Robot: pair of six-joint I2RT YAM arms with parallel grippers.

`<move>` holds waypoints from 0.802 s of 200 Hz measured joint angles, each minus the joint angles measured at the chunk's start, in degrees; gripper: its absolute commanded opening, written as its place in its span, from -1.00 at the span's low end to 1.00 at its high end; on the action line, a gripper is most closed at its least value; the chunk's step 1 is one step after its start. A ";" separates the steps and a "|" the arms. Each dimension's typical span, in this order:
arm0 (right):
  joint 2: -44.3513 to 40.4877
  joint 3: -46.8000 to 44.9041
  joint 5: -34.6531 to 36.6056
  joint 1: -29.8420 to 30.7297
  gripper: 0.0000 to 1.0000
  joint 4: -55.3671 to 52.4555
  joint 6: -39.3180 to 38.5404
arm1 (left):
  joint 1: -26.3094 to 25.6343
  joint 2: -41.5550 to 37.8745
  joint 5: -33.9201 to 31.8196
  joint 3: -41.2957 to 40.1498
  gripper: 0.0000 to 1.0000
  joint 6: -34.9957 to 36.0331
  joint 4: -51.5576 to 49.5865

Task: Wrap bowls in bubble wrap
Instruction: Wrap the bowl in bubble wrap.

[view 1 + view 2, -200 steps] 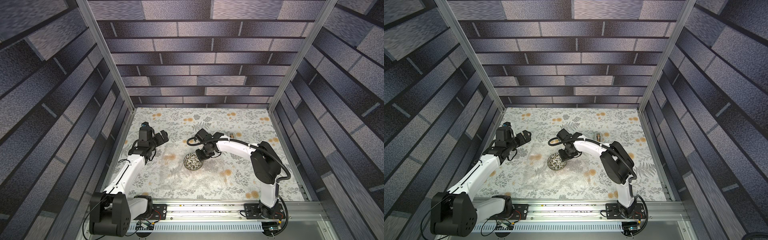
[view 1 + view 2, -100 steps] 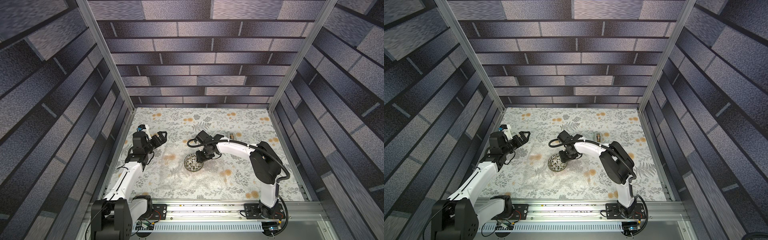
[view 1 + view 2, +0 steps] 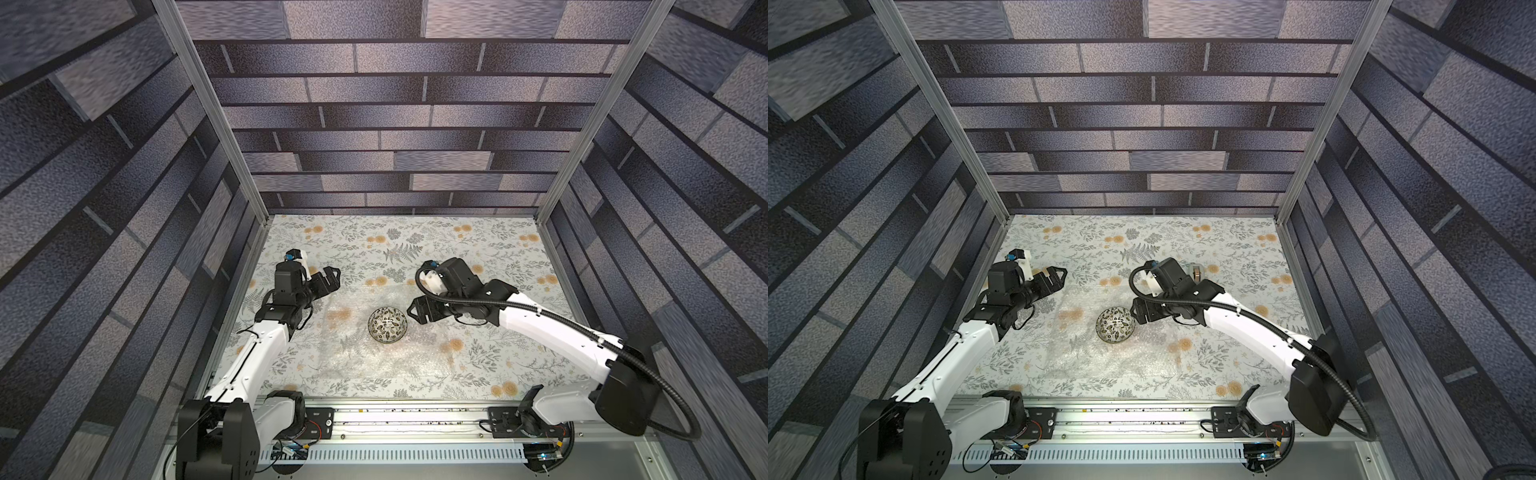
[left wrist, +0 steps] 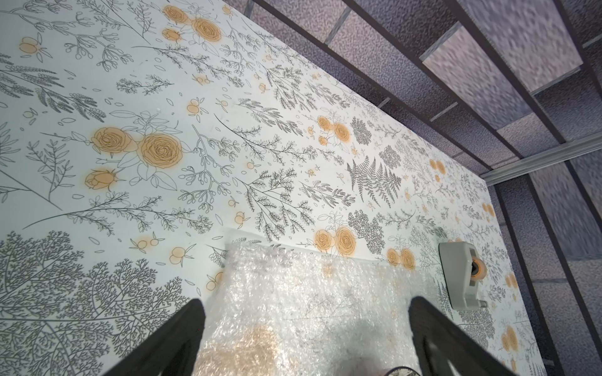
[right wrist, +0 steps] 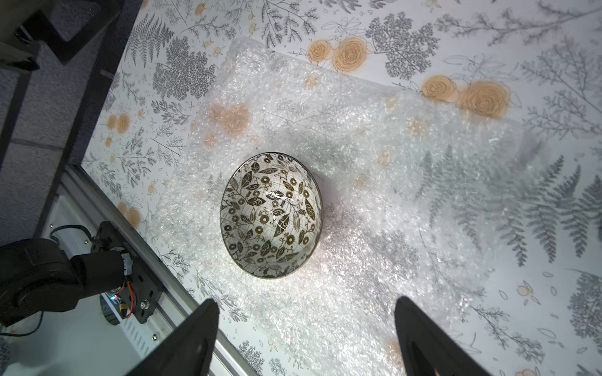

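The bowl [image 3: 387, 325] [image 3: 1115, 326], pale inside with dark leaves and a dark rim, sits upright on the bubble wrap [image 3: 365, 361] [image 3: 1100, 361], a shiny translucent sheet spread flat over the floral cloth. My right gripper [image 3: 416, 311] [image 3: 1138, 312] hovers just right of the bowl, open and holding nothing. In the right wrist view the bowl [image 5: 272, 215] lies ahead of the right gripper [image 5: 304, 306], not between its fingers, on the bubble wrap [image 5: 407, 156]. My left gripper [image 3: 329, 276] [image 3: 1057, 276] is open over the sheet's far left corner. The left wrist view has only bubble wrap [image 4: 309, 309] between the left gripper's [image 4: 306, 304] fingers.
A grey tape dispenser [image 3: 1198, 272] [image 4: 459, 275] stands on the cloth beyond the sheet's far right side, behind my right arm. The metal rail [image 3: 415, 415] runs along the front edge. Brick-patterned walls close in the left, right and back.
My right gripper has opened, let go of the bowl and drawn back to the right. The bowl now rests free on the sheet. My left arm has stayed almost still.
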 measured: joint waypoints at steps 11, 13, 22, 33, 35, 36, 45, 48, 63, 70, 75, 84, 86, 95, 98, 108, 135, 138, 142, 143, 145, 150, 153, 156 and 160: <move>-3.87 -6.21 -0.66 -1.75 0.61 0.70 2.43 | -0.26 0.37 -1.11 0.07 0.99 0.39 -0.50; -4.33 -7.06 -0.76 -1.92 0.60 0.68 2.84 | -0.26 0.48 -1.29 0.07 1.00 0.42 -0.55; -7.19 -11.98 -1.29 -2.32 0.55 1.01 5.20 | -0.28 1.14 -2.10 0.07 1.00 0.46 -0.66; -10.64 -17.66 -2.36 -2.23 0.50 1.60 8.61 | -0.31 2.08 -2.64 0.07 1.00 0.46 -0.70; -11.32 -18.56 -2.51 -2.23 0.49 1.57 9.01 | -0.31 2.27 -2.73 0.07 1.00 0.46 -0.68; -11.78 -19.21 -2.62 -2.23 0.48 1.60 9.46 | -0.31 2.34 -2.73 0.07 1.00 0.44 -0.68; -14.64 -22.84 -3.15 -2.25 0.44 2.23 12.31 | -0.37 3.06 -2.89 0.07 1.00 0.44 -0.59; -15.61 -23.89 -3.32 -2.25 0.43 2.40 13.11 | -0.44 3.30 -2.97 0.07 1.00 0.44 -0.50; -20.00 -28.17 -3.76 -2.25 0.36 2.89 17.05 | -0.52 4.26 -3.02 0.07 1.00 0.44 -0.20; -21.22 -29.46 -3.89 -2.40 0.33 3.06 18.51 | -0.72 4.81 -3.15 0.09 1.00 0.44 -0.02; -21.66 -30.08 -3.93 -2.56 0.31 3.06 19.54 | -0.85 5.18 -3.21 0.15 1.00 0.44 -0.02; -21.73 -30.77 -4.02 -2.64 0.25 3.06 20.65 | -1.18 5.95 -3.28 0.35 1.00 0.42 -0.02; -21.66 -30.88 -4.09 -2.64 0.24 3.10 21.05 | -1.20 6.05 -3.30 0.39 1.00 0.42 -0.02; -21.20 -31.34 -4.20 -2.64 0.20 3.28 22.12 | -1.46 6.78 -3.39 0.76 1.00 0.42 -0.02; -21.00 -31.47 -4.28 -2.64 0.18 3.39 22.32 | -1.62 6.95 -3.41 0.90 1.00 0.42 -0.02; -20.33 -32.11 -4.63 -2.64 0.13 4.00 23.47 | -1.92 7.34 -3.41 1.31 1.00 0.42 0.00; -19.26 -34.84 -5.68 -2.64 0.05 6.10 25.77 | -2.51 7.43 -3.87 2.29 1.00 0.42 0.04; -19.26 -35.15 -5.79 -2.64 0.04 6.25 25.94 | -2.60 7.43 -3.91 2.36 1.00 0.42 0.09; -19.28 -35.56 -5.95 -2.64 0.04 6.40 26.25 | -2.67 7.43 -4.04 2.40 1.00 0.42 0.09; -19.28 -35.63 -5.97 -2.64 0.04 6.43 26.29 | -2.64 7.43 -4.04 2.40 1.00 0.42 0.13; -19.28 -35.85 -6.03 -2.64 0.03 6.54 26.38 | -2.67 7.41 -4.09 2.40 1.00 0.44 0.15; -19.39 -36.13 -6.36 -2.64 0.02 6.91 26.73 | -2.67 7.41 -4.13 2.45 1.00 0.42 0.15; -19.50 -36.24 -6.45 -2.64 0.02 7.21 26.88 | -2.67 7.41 -4.24 2.47 0.99 0.42 0.15; -19.56 -36.33 -6.54 -2.64 0.02 7.37 27.15 | -2.67 7.41 -4.26 2.49 1.00 0.42 0.15; -19.63 -36.52 -6.67 -2.64 0.01 7.69 27.28 | -2.67 7.41 -4.31 2.49 1.00 0.42 0.15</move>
